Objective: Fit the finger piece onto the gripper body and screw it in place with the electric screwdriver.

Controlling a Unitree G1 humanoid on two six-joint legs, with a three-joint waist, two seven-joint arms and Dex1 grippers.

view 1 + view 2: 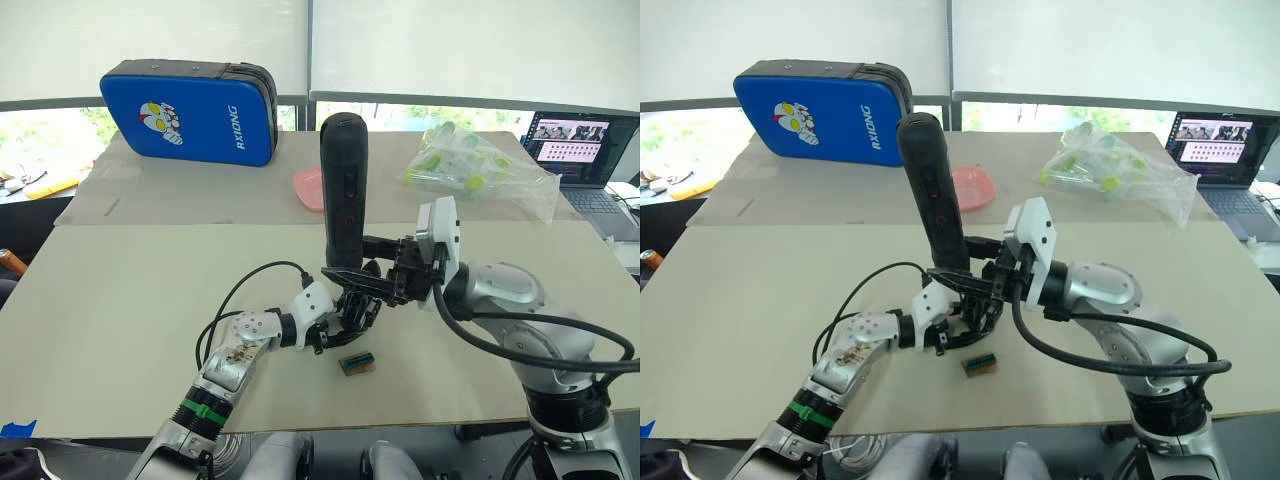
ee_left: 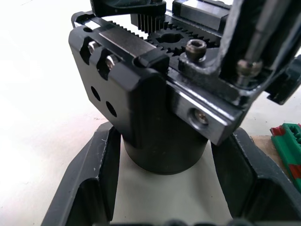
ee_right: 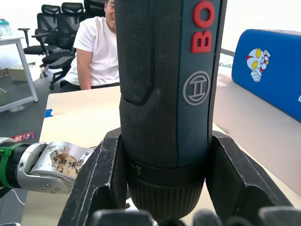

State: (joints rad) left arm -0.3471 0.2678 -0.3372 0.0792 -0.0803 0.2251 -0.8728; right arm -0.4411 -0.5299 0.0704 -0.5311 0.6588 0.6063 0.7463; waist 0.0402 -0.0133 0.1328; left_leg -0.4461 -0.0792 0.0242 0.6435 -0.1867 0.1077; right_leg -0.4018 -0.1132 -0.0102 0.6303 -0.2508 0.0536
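Observation:
The electric screwdriver (image 1: 344,190) stands nearly upright over the middle of the table, tip down. My right gripper (image 1: 378,277) is shut on its lower barrel, and its fingers (image 3: 101,174) clamp both sides. The tip meets the gripper body (image 1: 350,308), a small black block. My left gripper (image 1: 335,322) is shut on this block from the left. In the left wrist view the gripper body (image 2: 155,117) shows a toothed rack, a gear and screw heads between my fingers (image 2: 96,179). I cannot make out the finger piece as a separate part.
A small green-and-brown block (image 1: 357,363) lies on the table just in front of the grippers. At the back are a blue case (image 1: 190,112), a pink dish (image 1: 308,188), a plastic bag of bottles (image 1: 480,165) and a laptop (image 1: 585,150). A person (image 3: 99,47) sits beyond the table.

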